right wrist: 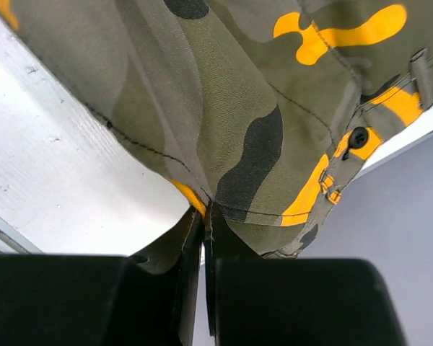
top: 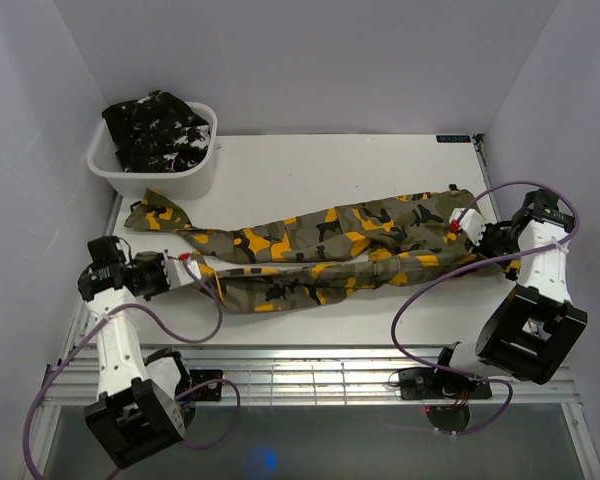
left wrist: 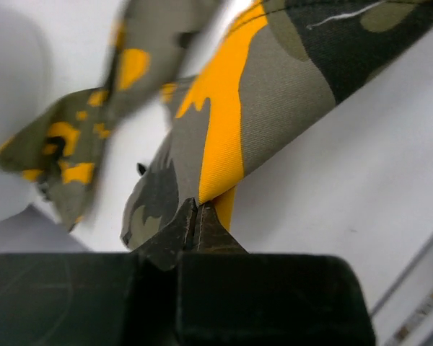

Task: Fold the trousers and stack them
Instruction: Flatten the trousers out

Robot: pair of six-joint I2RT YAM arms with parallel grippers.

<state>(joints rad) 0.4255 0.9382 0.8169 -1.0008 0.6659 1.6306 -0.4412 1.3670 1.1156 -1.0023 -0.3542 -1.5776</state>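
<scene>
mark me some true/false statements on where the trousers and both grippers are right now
1. The olive-grey trousers lie stretched out across the table. True.
2. The left gripper is open and clear of the cloth. False: it is shut on a leg end of the olive-grey trousers.
3. The right gripper is shut on the olive-grey trousers at their other end. True.
4. The black trousers lie folded flat on the table. False: they sit bunched inside the white tub at the far left corner.
</scene>
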